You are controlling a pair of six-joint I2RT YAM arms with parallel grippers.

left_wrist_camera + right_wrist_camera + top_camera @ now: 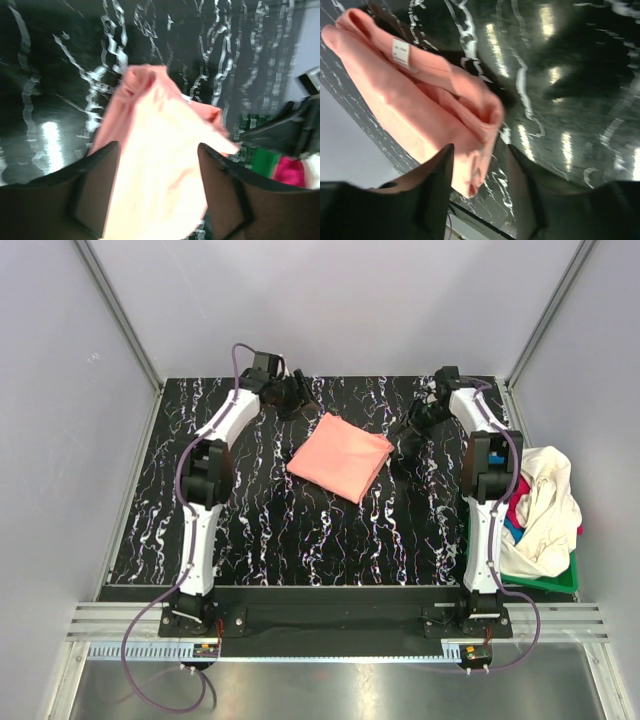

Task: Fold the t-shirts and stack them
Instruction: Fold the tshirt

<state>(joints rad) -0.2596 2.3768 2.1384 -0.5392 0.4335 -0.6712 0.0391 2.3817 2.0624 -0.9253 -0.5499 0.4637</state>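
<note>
A salmon-pink t-shirt (340, 455) lies folded into a rough square at the middle back of the black marbled table (280, 530). My left gripper (299, 397) hovers just off its far-left corner, jaws open; in the left wrist view (159, 150) the shirt (160, 150) fills the gap below the jaws. My right gripper (408, 438) is at the shirt's right corner, open. In the right wrist view (481, 150) the folded corner (470, 125) sits between the fingers, and the white neck label (401, 53) shows. Cream-white (545, 500), magenta (521, 512) and blue (511, 533) shirts are heaped at the right.
The green plastic basket (548, 584) holding the heap stands on the table's near-right corner beside the right arm. Grey walls with metal frame posts close in the left, back and right. The arm bases are bolted at the near edge.
</note>
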